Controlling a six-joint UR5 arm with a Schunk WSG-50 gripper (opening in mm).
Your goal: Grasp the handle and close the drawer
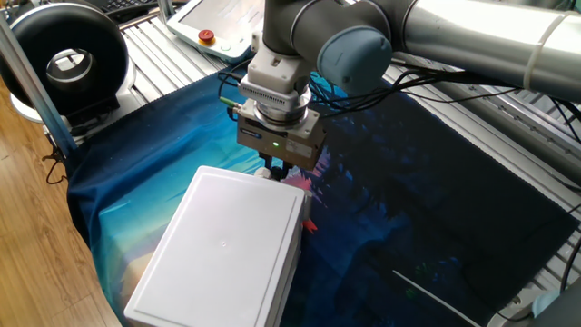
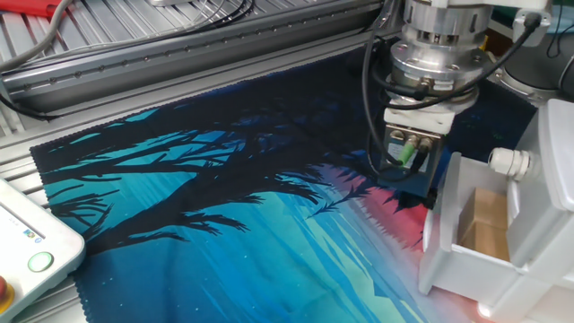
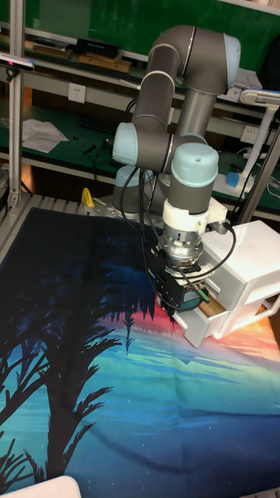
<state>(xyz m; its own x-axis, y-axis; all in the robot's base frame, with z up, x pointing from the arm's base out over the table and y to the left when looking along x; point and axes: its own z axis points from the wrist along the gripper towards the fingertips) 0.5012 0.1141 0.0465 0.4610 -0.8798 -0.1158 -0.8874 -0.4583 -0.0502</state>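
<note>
The drawer (image 1: 222, 245) is a white box on the patterned cloth; its lower tray (image 2: 480, 229) is pulled out behind a thin front panel (image 2: 441, 224). A pale rounded handle (image 2: 509, 161) sticks out of the box front above that tray. My gripper (image 2: 420, 187) hangs point-down just left of the front panel, lower than that handle and apart from it. In one fixed view my gripper (image 1: 276, 169) is at the box's far end, its two dark fingers apart. Whatever lies between the fingers is hidden. The tall fixed view shows my gripper (image 3: 177, 299) against the drawer (image 3: 243, 268) front.
A white pendant with a red button (image 1: 207, 36) lies at the back, next to a black round unit (image 1: 68, 59). A pendant corner (image 2: 27, 242) shows at the cloth's left edge. Aluminium rails (image 2: 179, 54) border the cloth (image 2: 224, 206).
</note>
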